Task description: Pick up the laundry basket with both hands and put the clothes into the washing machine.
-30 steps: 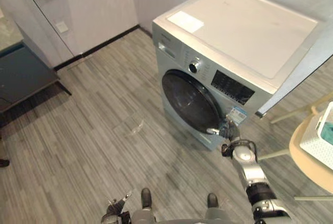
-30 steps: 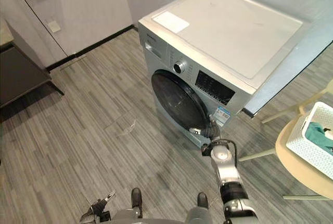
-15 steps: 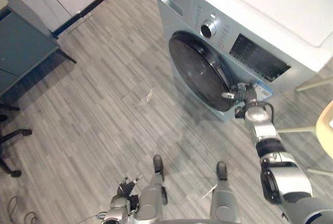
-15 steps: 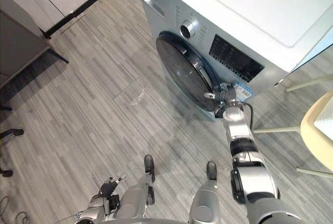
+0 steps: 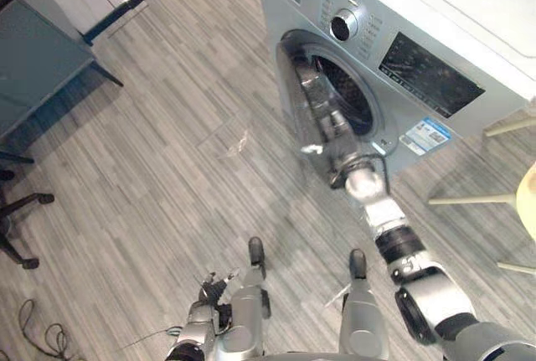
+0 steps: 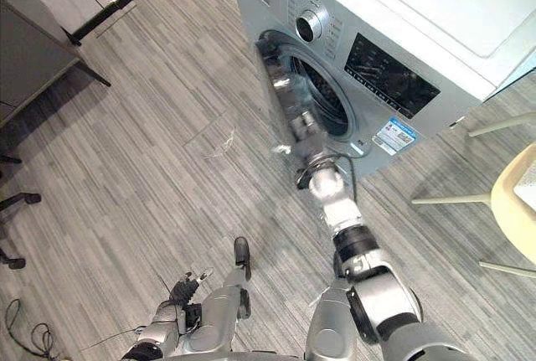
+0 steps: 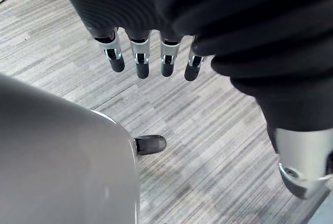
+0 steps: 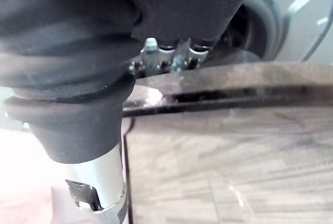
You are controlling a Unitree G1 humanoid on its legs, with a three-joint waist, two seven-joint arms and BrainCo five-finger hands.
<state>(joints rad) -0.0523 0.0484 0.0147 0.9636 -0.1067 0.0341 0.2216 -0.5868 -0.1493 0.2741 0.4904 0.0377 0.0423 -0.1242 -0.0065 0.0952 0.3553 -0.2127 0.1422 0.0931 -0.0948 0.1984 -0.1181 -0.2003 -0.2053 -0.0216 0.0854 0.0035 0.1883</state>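
Progress: early | washing machine (image 5: 419,85) door (image 5: 311,114) swung partly out, drum (image 5: 347,97) showing | our right hand (image 5: 345,170) at the door's edge, grip unreadable | left hand (image 7: 141,57) hangs low, fingers relaxed, empty | we judge the basket and clothes remain to fetch and load

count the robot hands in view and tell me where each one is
2. The left hand hangs open low at the robot's left side, above the floor. The right hand is on the edge of the open door of the washing machine.
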